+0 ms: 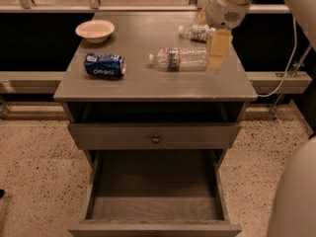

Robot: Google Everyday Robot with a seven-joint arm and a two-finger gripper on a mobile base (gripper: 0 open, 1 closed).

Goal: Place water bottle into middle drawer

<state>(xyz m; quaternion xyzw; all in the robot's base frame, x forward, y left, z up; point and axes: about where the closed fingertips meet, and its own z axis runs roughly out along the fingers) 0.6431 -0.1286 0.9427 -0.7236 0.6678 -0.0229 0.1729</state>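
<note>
The water bottle (180, 59) lies on its side on the grey cabinet top (148, 83), white cap pointing left, with a narrow blue-and-red label band. My gripper (217, 51) hangs from the arm at the top right, just beyond the bottle's base end and slightly above the surface. It holds nothing that I can see. The middle drawer (155, 204) is pulled open at the bottom of the cabinet, and its wood-grain floor is bare.
A second bottle with a wide white label (196, 32) lies behind the gripper. A blue soda can (104, 64) lies on its side at the left. A beige bowl (95, 30) sits at the back left. The shallower drawer with a round knob (155, 138) is shut.
</note>
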